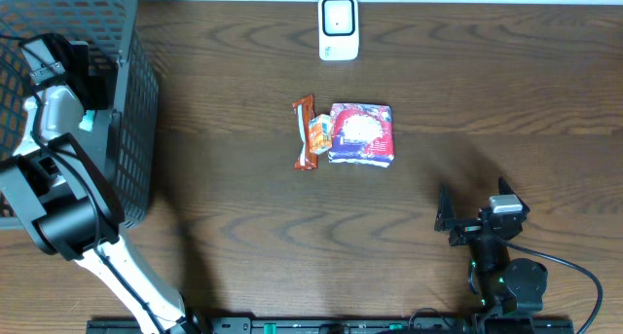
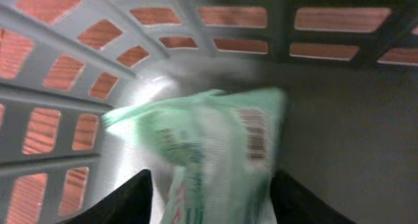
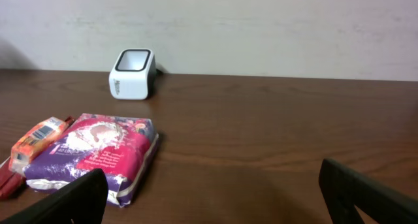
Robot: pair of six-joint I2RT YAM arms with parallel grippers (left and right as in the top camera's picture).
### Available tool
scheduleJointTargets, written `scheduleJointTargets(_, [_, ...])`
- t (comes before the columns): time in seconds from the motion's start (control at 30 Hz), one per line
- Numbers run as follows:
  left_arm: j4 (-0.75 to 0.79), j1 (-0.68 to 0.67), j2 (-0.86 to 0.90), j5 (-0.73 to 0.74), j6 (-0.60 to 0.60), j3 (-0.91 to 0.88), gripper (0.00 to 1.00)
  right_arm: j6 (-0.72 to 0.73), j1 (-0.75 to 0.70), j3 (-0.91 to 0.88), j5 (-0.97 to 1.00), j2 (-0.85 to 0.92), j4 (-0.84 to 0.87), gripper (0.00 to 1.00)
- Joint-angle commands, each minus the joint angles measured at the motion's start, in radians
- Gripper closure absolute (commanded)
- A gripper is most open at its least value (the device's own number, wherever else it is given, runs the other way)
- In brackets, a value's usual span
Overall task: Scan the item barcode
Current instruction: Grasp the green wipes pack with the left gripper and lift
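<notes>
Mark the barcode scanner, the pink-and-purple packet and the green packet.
barcode scanner [image 1: 339,18], overhead view, centre of its window.
pink-and-purple packet [image 1: 361,133], overhead view, middle of its front.
green packet [image 2: 215,142], left wrist view, just left of its barcode.

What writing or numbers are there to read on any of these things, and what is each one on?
Nothing can be read for certain.
On the green packet: a barcode and print, both blurred.
On the white scanner: a small mark on its side, too small.
On the pink packet: print too small.
On the orange snack bar: label too small.
</notes>
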Motion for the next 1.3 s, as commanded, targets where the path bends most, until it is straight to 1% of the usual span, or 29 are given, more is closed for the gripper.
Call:
scheduleJointTargets(0.0, [-0.017,0.003,0.047,0.005,0.006,-0.037,0.46,-0.007,-0.006,-0.003,0.002,-0.005,-0.001,0.01])
scheduleJointTargets(0.03, [-0.03,0.003,0.051,0.005,0.006,-0.042,0.51,-0.007,-0.006,-0.003,0.002,-0.005,-0.002,0.01])
scheduleJointTargets(0.07, [-0.049,0.003,0.055,0.005,0.006,-0.045,0.59,-0.007,-0.006,-0.003,0.002,-0.005,-0.002,0.01])
scheduleJointTargets(0.13, [-0.08,0.003,0.059,0.004,0.006,-0.045,0.78,-0.007,-0.006,-0.003,0.002,-0.005,-0.002,0.01])
scheduleJointTargets(0.17, [-0.092,0.003,0.059,0.004,0.006,-0.045,0.91,-0.007,-0.006,-0.003,0.002,-0.005,-0.002,0.01])
scheduleJointTargets(0.2, [-0.105,0.003,0.058,0.004,0.005,-0.045,0.92,-0.007,-0.006,-0.003,0.002,-0.005,-0.001,0.01])
scheduleJointTargets(0.3, [-0.144,0.003,0.042,0.003,-0.002,-0.045,0.93,-0.007,-0.006,-0.003,0.002,-0.005,-0.001,0.01])
scheduleJointTargets(0.37, [-0.153,0.003,0.016,0.004,-0.038,-0.045,0.92,-0.007,-0.006,-0.003,0.002,-0.005,-0.001,0.01])
scheduleJointTargets(0.47, [-0.148,0.003,-0.065,0.004,-0.165,-0.044,0.92,-0.007,-0.006,-0.003,0.002,-0.005,-0.002,0.01])
scheduleJointTargets(0.67, [-0.128,0.003,-0.344,0.006,-0.417,-0.04,0.93,-0.007,-0.006,-0.003,0.002,-0.005,-0.002,0.01])
scheduleJointTargets(0.77, [-0.128,0.003,-0.498,0.01,-0.584,-0.04,0.93,-0.007,-0.006,-0.003,0.002,-0.005,-0.002,0.01])
scheduleJointTargets(0.8, [-0.135,0.003,-0.576,0.021,-0.674,-0.04,0.93,-0.007,-0.006,-0.003,0.002,-0.005,-0.001,0.01])
scheduleJointTargets(0.87, [-0.134,0.002,-0.668,0.072,-0.764,-0.04,0.93,-0.007,-0.006,-0.003,0.002,-0.005,-0.001,0.01])
scheduleJointTargets(0.97, [-0.129,-0.009,-0.786,0.196,-0.876,-0.04,0.93,-0.007,-0.006,-0.003,0.002,-0.005,-0.001,0.01])
scheduleJointTargets(1.07, [-0.127,-0.073,-0.885,0.296,-0.939,-0.04,0.93,-0.007,-0.006,-0.003,0.002,-0.005,-0.002,0.01])
scheduleJointTargets(1.17, [-0.128,-0.185,-0.929,0.308,-0.937,-0.04,0.93,-0.007,-0.006,-0.003,0.002,-0.005,-0.002,0.01])
scheduleJointTargets(1.27, [-0.15,-0.339,-0.932,0.307,-0.914,-0.041,0.93,-0.007,-0.006,-0.003,0.002,-0.005,-0.001,0.01])
